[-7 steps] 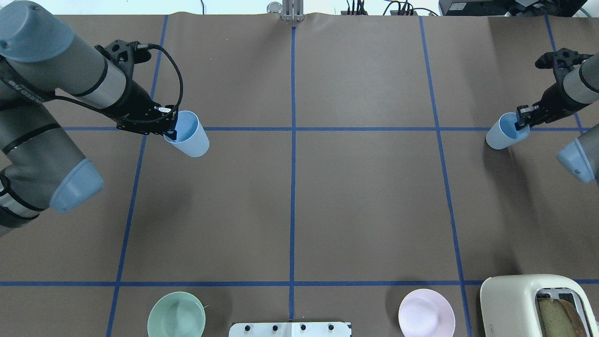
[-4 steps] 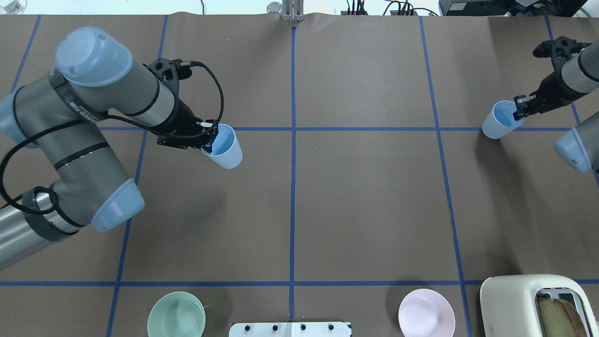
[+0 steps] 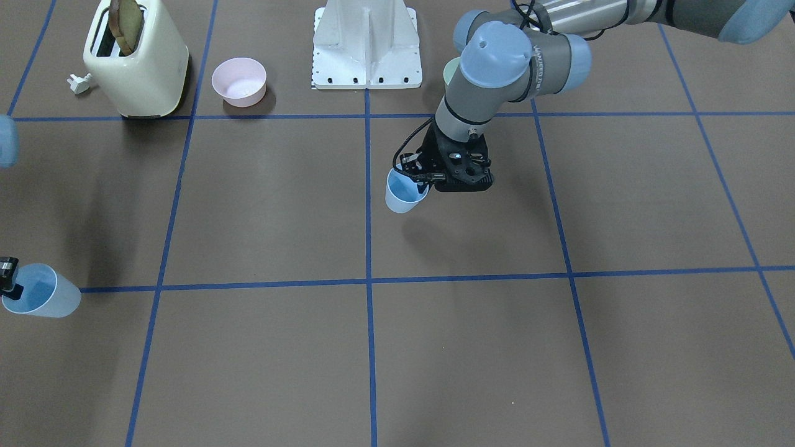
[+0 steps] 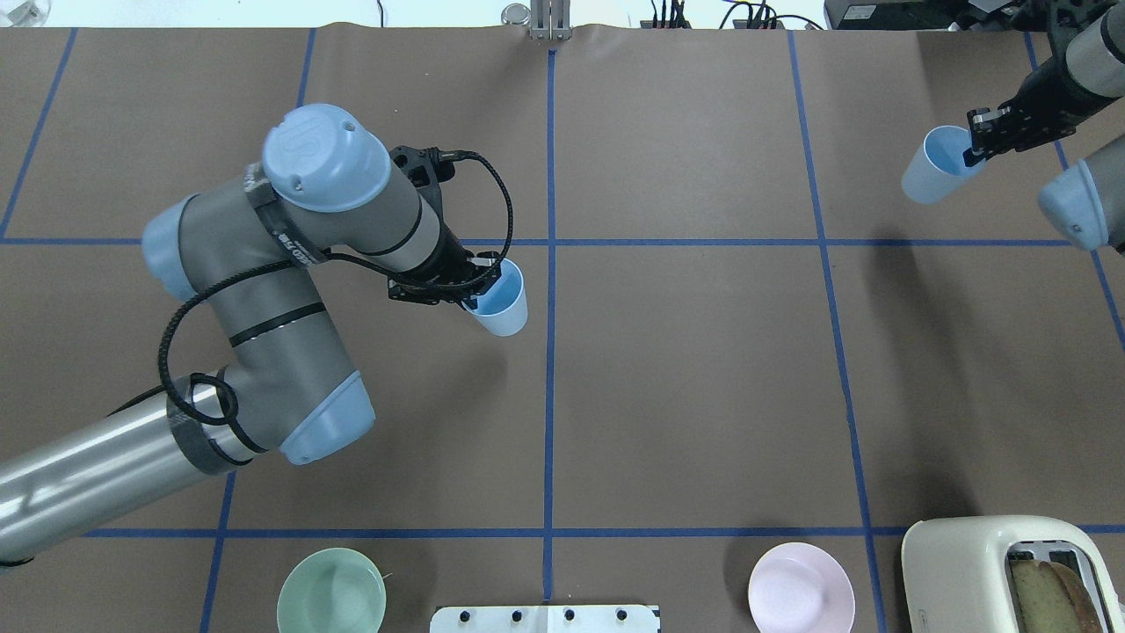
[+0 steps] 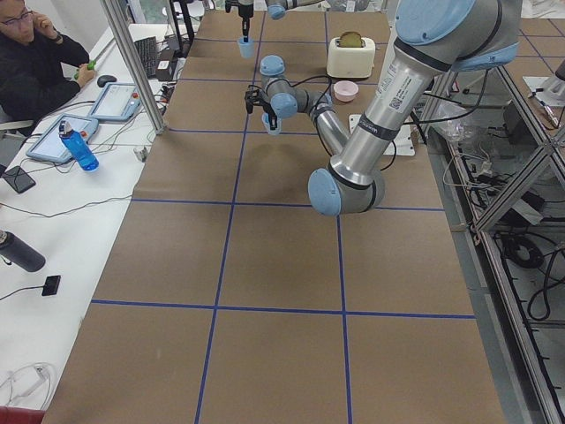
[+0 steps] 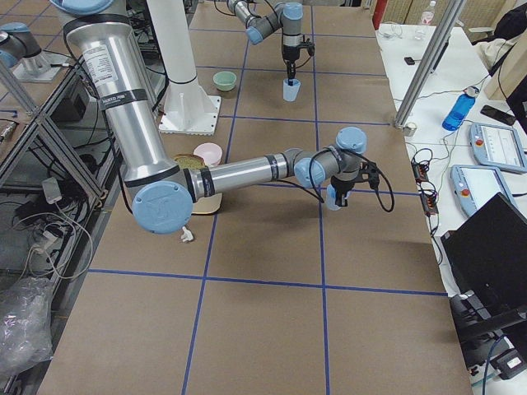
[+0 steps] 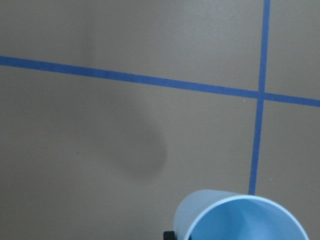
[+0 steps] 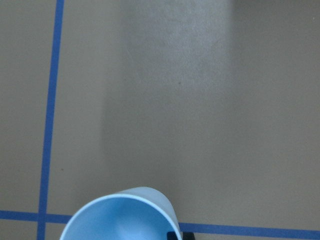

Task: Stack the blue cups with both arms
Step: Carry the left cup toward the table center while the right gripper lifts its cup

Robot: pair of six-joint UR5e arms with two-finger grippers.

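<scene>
Black left gripper [image 4: 477, 294], black right gripper [image 4: 972, 154]. At each, left cup [image 4: 505, 312] and right cup [image 4: 923, 180]: pale blue outside, brighter blue inside. Grey left arm [image 4: 264, 325] and right arm [image 4: 1090, 44], light-blue joint caps. Beneath, brown table [image 4: 703, 396] gridded with blue tape [image 4: 549, 422].

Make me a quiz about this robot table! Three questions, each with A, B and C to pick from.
1. Where is the pink bowl?
A. beside the toaster
B. on top of the toaster
C. in the middle of the table

2. How many blue cups are there?
A. one
B. two
C. four

3. The left arm's jaws are:
A. shut on a cup's rim
B. open and empty
C. holding a spoon

Answers:
1 A: the bowl sits just beside the cream toaster at the table's edge.
2 B: there is one cup at each arm.
3 A: a black finger reaches inside the rim and the cup hangs from it.
</scene>
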